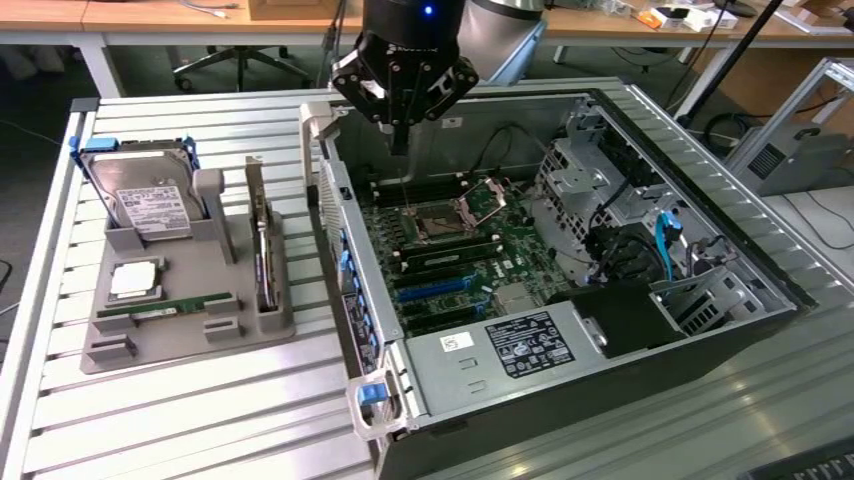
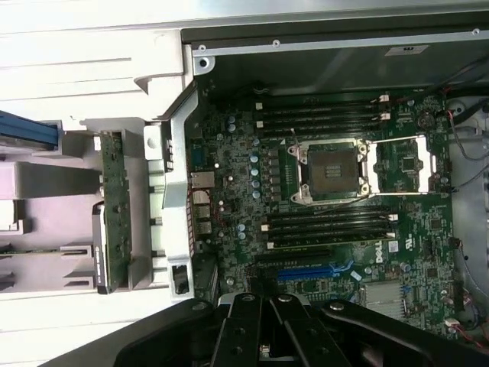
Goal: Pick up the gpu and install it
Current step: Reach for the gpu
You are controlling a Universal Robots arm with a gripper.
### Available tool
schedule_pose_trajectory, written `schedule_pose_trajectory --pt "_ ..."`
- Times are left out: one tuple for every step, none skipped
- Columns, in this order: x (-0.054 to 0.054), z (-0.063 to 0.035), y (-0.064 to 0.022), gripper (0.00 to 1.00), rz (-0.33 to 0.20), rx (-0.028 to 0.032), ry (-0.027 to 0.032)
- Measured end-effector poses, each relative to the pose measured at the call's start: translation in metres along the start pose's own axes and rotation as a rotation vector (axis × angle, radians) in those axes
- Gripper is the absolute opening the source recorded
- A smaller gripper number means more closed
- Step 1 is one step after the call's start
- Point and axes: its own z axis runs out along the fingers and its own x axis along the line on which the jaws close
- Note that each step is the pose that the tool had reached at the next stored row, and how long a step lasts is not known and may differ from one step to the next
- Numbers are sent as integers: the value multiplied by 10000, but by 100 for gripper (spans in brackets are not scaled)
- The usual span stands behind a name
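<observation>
Gpu [image 1: 264,255], a thin dark card, stands ungrasped at seven o'clock of the black gripper [image 1: 398,138], which is empty and closed; pickup needs opened jaws.

My gripper [image 1: 398,143], fingers pressed together and empty, hangs over the far end of an open computer case [image 1: 367,330], above its motherboard [image 1: 461,262]. At the exterior view's left, the gpu [image 1: 266,255] stands on edge in a grey holder [image 1: 187,345], between a hard drive [image 1: 147,200] and the case wall. A green memory stick [image 1: 167,308] lies nearby.
</observation>
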Motion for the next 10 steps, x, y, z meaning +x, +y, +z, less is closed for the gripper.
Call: schedule_pose_trajectory --pt "7 0 -1 10 0 0 0" --pt "17 -1 -1 10 1 1 1" --pt "25 -1 -2 10 1 1 0" --pt "34 -1 -3 10 1 1 0" --pt "43 -2 -3 10 1 1 0" --pt "56 -2 -4 10 0 1 0" --pt "70 -2 -5 10 0 1 0" --pt "78 -3 -6 10 0 1 0" --pt "94 -3 -7 10 1 0 0" --pt "103 -3 -8 10 0 1 1"
